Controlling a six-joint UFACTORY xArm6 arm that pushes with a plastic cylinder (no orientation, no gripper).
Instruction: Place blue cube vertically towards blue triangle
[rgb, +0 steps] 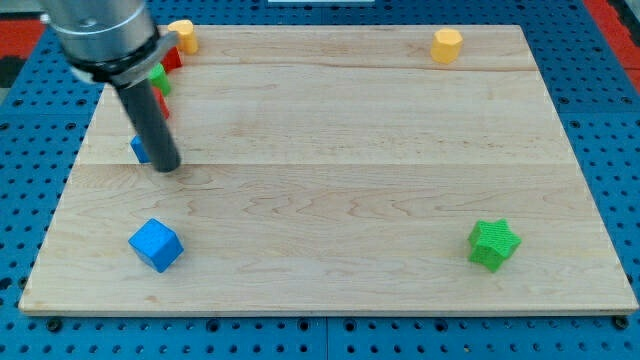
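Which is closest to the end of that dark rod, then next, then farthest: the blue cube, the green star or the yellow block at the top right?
From my tip:
1. Blue cube, just below it, view's left.
2. Yellow block, view's top right.
3. Green star, view's bottom right.

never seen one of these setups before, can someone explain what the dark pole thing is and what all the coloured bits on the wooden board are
The dark pole is the end of a robot arm. It has no grasping tool and holds nothing: its lower end, my tip, slides over the wooden board and pushes blocks.

There is one picture, looking down at the board from one side.

A blue cube lies at the view's bottom left, below my tip and apart from it. A small blue block, mostly hidden, sits right beside the rod. Behind the arm at top left are green, red and yellow blocks, partly hidden. A yellow block sits at top right, a green star at bottom right.
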